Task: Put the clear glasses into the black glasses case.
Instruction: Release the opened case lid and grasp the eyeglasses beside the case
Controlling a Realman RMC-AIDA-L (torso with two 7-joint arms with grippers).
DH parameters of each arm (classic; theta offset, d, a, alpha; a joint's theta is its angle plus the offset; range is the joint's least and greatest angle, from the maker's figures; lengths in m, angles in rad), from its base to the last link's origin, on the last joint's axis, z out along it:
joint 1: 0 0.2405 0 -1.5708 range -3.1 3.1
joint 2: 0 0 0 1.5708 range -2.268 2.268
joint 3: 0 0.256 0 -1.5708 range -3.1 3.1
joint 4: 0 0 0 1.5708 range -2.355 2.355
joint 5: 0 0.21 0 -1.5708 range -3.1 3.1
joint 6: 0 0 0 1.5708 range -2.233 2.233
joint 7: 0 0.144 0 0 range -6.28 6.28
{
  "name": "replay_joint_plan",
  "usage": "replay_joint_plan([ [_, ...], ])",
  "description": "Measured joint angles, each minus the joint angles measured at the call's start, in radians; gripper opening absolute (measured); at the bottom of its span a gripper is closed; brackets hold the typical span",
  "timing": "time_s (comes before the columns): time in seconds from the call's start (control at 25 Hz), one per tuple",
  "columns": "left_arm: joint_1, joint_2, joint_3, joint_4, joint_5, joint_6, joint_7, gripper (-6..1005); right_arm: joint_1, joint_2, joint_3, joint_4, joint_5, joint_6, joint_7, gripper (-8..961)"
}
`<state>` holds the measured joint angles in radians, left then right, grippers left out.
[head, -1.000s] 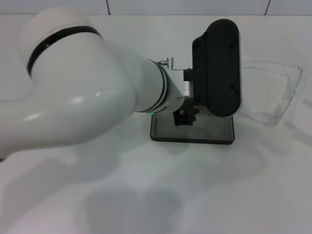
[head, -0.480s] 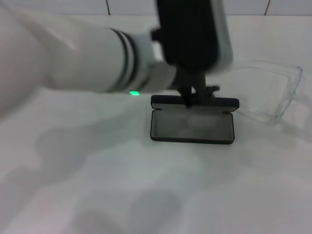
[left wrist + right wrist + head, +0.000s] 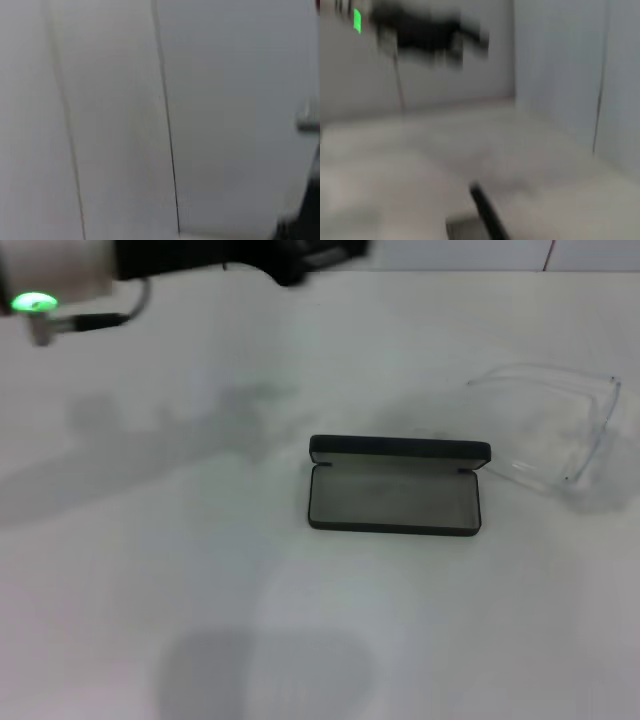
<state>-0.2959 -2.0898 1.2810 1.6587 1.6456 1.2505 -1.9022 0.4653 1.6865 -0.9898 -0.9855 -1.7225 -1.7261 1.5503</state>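
— On the white table (image 3: 150, 620), what is laid out, and where?

— One black glasses case (image 3: 394, 486) is seen near the middle, opened, with its lid stood up along the far edge and the grey lining bared. One pair of clear glasses (image 3: 551, 430) is set just beside it, toward the robot's right and a little farther back. The two appear apart or barely touching; which cannot be told, since the clear plastic fades into the table.

— How are the glasses expected to handle?

— They are judged light and fairly stiff, but smooth and slippery, with thin arms that could flex or snap if squeezed hard. A hold across the bridge or the thick top rim is judged safest; the lenses are best left unpinched. Being about as wide as the case, they would need to be lined up lengthwise before being lowered in.

— And the grippers?

— The left gripper (image 3: 300, 258) is raised at the far left edge of the table, well apart from both things, and nothing is seen held in it. Its fingers are partly open. The right gripper is only partly seen, at the edge of one view. Nothing has yet been placed in the case.
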Motion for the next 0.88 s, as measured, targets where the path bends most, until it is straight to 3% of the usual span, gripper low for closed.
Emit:
replay_joint_plan([
  [0.04, 0.000, 0.000, 0.000, 0.000, 0.000, 0.000, 0.000, 451, 0.034, 0.019, 0.028, -0.070, -0.128, -0.029, 0.044, 860],
  [0.08, -0.002, 0.000, -0.053, -0.051, -0.063, 0.035, 0.024, 450, 0.063, 0.033, 0.038, -0.122, -0.219, -0.054, 0.074, 859],
  [0.16, -0.011, 0.001, -0.190, -0.233, -0.222, 0.146, 0.107, 448, 0.136, 0.060, 0.043, -0.208, -0.400, -0.113, 0.121, 858],
  [0.32, -0.015, 0.002, -0.248, -0.389, -0.304, 0.201, 0.199, 448, 0.254, 0.102, 0.030, -0.291, -0.617, -0.185, 0.139, 856],
  [0.64, -0.014, 0.004, -0.292, -0.543, -0.336, 0.218, 0.286, 447, 0.415, 0.163, -0.215, -0.400, -0.888, -0.169, 0.136, 836],
  [0.88, -0.011, 0.003, -0.310, -0.598, -0.339, 0.220, 0.298, 446, 0.459, 0.302, -0.404, -0.386, -1.175, -0.087, 0.070, 804],
])
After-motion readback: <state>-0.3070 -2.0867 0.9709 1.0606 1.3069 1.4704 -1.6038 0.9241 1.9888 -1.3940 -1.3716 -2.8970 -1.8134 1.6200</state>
